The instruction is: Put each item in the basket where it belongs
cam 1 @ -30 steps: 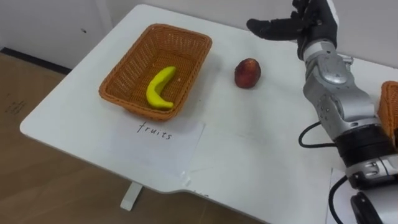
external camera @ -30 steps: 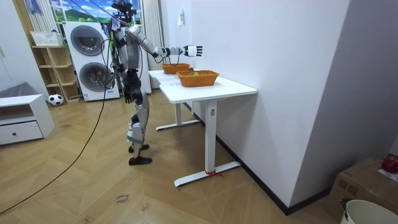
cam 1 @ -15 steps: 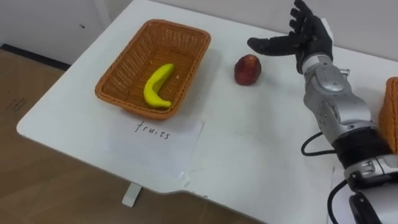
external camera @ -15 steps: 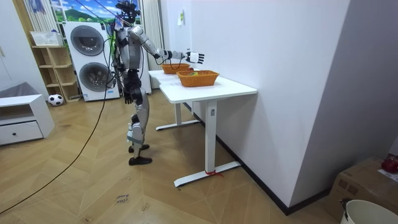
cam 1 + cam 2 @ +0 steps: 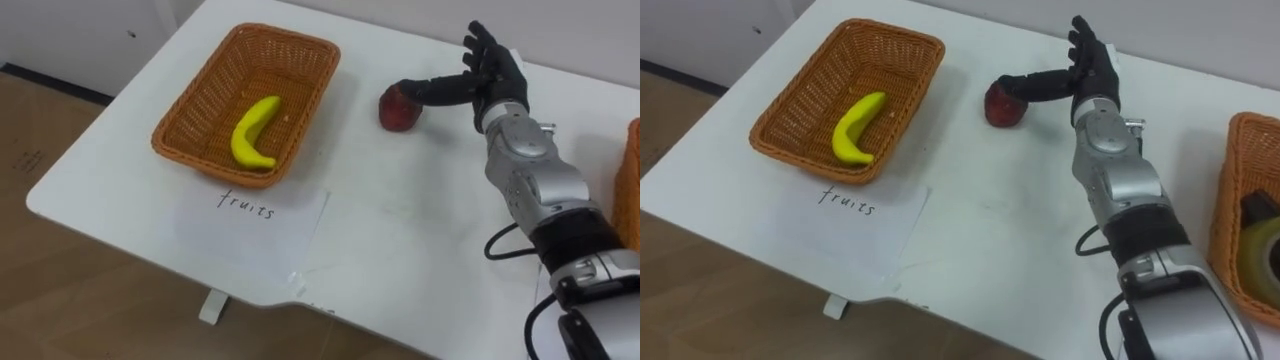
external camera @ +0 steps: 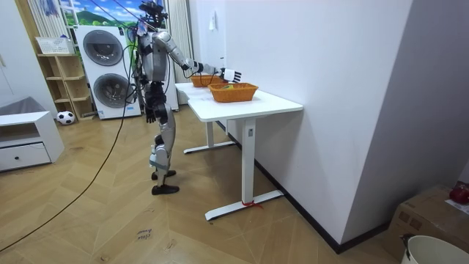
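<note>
On the table (image 5: 400,230): left basket (image 5: 215,85) with 1 banana (image 5: 253,132), right basket (image 5: 1226,200), 1 red fruit (image 5: 397,112) beside open, empty right hand (image 5: 490,80).

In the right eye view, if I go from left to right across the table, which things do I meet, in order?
fruit basket holding the banana → red fruit → right hand, open → second basket at the right edge

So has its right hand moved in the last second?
Yes. Against the apple, lying beside the fruit basket, the right hand has come down and nearer; its thumb now reaches over it.
</note>
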Motion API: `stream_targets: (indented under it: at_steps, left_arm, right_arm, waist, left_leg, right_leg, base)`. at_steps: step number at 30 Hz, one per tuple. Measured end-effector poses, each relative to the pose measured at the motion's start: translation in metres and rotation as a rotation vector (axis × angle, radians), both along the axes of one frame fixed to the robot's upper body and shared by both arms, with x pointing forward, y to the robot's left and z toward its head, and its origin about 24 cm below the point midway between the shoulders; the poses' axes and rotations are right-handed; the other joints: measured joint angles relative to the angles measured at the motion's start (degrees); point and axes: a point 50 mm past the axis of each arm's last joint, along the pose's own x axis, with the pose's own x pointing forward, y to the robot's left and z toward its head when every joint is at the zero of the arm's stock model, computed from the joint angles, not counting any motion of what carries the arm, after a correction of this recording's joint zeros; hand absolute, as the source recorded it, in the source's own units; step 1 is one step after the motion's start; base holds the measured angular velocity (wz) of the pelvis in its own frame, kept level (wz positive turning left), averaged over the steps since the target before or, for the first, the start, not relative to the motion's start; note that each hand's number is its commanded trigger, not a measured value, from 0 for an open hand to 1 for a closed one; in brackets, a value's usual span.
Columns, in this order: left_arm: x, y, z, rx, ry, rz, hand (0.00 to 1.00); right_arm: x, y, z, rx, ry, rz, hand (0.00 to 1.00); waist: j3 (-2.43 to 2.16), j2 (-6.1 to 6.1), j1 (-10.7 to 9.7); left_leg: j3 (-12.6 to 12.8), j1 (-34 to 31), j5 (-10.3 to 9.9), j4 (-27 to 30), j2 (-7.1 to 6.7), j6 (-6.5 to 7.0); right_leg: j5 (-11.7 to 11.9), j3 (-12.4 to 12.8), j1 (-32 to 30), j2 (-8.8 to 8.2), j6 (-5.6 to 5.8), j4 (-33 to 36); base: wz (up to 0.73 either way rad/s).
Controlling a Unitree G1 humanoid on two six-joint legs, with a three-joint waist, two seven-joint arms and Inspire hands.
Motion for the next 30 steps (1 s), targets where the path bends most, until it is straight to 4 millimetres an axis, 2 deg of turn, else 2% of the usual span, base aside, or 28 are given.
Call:
stream_targets:
  at_steps: [6,11,23,30]
  left_arm:
    - [0.006,-0.002,0.000,-0.019,-0.017,0.030,0.00]
    - [0.013,-0.005,-0.001,-0.035,-0.031,0.027,0.00]
    - [0.014,-0.005,-0.001,-0.035,-0.025,0.021,0.00]
    - [0.016,-0.002,-0.001,-0.060,-0.043,0.006,0.00]
  right_arm:
    - [0.000,0.000,-0.003,0.001,0.009,0.001,0.00]
    - [-0.001,-0.001,-0.010,-0.001,0.038,-0.001,0.00]
    - [-0.002,0.000,-0.014,-0.085,0.055,0.024,0.00]
    - [-0.003,0.007,-0.020,-0.178,0.078,0.099,0.00]
  waist:
    - [0.23,-0.14,0.20]
    - [0.23,-0.14,0.23]
    - [0.16,-0.25,0.35]
    - [0.22,-0.57,0.72]
  left_leg:
    - [-0.01,-0.05,0.00,-0.11,0.02,0.00]
    - [0.06,-0.05,0.00,-0.27,0.02,0.00]
    - [0.17,-0.49,0.00,-0.29,0.09,0.00]
    - [0.13,-0.49,0.00,-0.22,0.11,0.00]
  right_leg:
    - [0.00,0.01,-0.09,0.01,0.00,-0.06]
    - [0.00,0.12,-0.32,-0.01,0.00,-0.05]
    - [0.00,0.20,-1.30,0.02,0.00,0.04]
    - [0.01,0.16,-1.23,0.05,-0.01,0.14]
  base:
    - [0.00]
    - [-0.02]
    - [-0.01]
    - [0.00]
